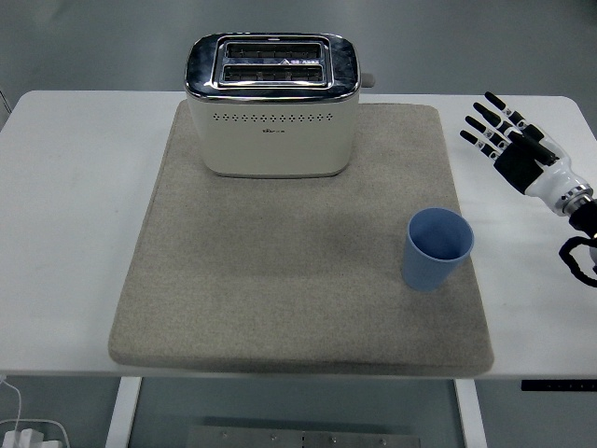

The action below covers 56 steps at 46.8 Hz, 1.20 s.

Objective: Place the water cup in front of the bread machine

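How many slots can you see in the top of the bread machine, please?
2: both are in the top of the bread machine at the mat's far end, one slot behind the other. None appears hidden.

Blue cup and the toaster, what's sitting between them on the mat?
Nothing: in the head view only bare mat lies between the cup and the toaster.

Probably a lab or test room: a bare white table (75, 187) on grey flooring (93, 42), with a staged mat (280, 280).
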Each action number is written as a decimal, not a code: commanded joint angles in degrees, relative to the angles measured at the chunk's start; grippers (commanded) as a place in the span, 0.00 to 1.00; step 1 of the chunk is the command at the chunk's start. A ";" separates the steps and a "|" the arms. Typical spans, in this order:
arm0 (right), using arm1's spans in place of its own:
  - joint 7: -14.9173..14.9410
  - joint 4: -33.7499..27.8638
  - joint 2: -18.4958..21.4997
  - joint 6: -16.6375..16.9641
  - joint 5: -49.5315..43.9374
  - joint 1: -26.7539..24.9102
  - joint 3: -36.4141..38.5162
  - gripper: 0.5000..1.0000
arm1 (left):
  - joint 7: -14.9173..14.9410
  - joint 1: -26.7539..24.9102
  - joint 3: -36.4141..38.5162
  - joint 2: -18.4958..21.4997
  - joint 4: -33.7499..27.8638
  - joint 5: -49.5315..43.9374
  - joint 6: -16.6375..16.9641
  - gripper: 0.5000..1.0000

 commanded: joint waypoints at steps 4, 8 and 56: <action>0.16 0.00 -2.63 3.60 -0.35 -2.24 -0.01 0.85 | -0.01 -0.01 -0.01 0.00 0.00 -0.01 0.01 1.00; 0.86 0.00 -4.30 3.60 -0.44 -3.56 -0.01 0.85 | -0.01 0.00 -0.01 0.00 0.00 0.07 0.01 1.00; 8.25 18.98 -21.17 3.60 -13.27 -12.79 0.43 0.85 | -0.01 0.00 -0.01 0.00 0.00 -0.01 0.01 1.00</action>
